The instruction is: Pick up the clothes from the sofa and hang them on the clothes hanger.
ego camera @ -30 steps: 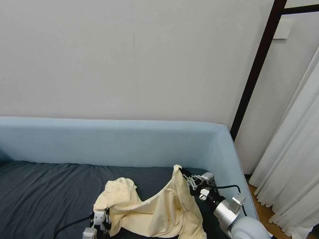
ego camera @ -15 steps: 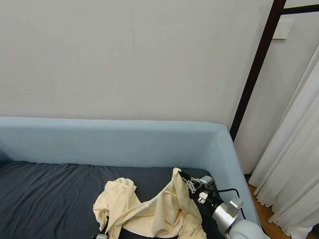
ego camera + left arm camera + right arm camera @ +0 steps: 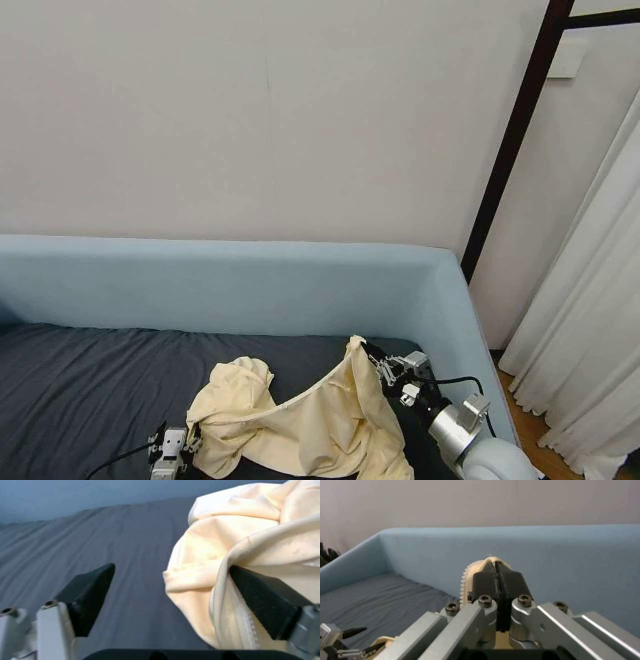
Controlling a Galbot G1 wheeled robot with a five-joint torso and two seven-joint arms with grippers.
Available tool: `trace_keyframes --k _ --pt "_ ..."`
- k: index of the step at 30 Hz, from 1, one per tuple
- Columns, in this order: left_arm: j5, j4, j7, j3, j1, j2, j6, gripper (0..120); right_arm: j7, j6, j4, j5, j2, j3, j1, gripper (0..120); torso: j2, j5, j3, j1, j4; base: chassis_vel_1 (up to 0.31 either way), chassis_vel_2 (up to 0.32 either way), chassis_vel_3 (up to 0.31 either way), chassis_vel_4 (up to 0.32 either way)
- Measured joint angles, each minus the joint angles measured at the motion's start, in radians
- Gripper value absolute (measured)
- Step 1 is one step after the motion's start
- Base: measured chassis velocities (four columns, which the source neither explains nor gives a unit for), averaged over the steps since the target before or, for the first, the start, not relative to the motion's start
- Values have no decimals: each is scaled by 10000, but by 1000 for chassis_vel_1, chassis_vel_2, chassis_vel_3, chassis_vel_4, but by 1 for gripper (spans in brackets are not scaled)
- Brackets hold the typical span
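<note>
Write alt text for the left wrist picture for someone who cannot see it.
The robot's left hand is open, its two black fingers either side of a fold of crumpled cream garment on the dark grey sofa seat. A light blue backrest runs behind.

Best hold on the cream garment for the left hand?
Likely the bunched, rolled edge of the cream fabric garment, approached from the robot's left, low over the dark grey seat: that fold bulges up inside the open left hand. The right hand pinches the opposite raised corner.
</note>
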Motion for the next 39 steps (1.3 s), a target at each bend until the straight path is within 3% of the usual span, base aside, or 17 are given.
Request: trace_keyframes --k 9,16,21,25,35,39 --pt "-981 1010 -494 -347 -451 -426 198 100 -98 4 -71 32 -61 62 36 0 -1 0 0 0 0 0 0 0 0" --pt "-1296 823 -12 -522 -244 -327 -484 100 -117 4 -203 47 -62 9 169 0 0 1 0 0 0 0 0 0 0" --pt "-729 -139 222 -325 711 -153 -880 100 -121 1 -262 106 -33 -25 279 0 0 0 -1 -1 3 0 0 0 0" --pt "736 -397 193 -17 1326 -197 -1069 100 -122 -15 -262 193 -50 7 315 0 0 -1 -2 -1 4 0 0 0 0" --pt "1789 -547 -14 49 1331 -427 -1256 100 -127 -19 -209 163 -80 30 220 0 0 -1 -2 -1 1 0 0 0 0" --pt "2084 -454 -346 -2 1069 -464 -907 100 -127 -18 -165 147 -64 36 189 0 0 -1 -2 -1 0 0 0 0 0"
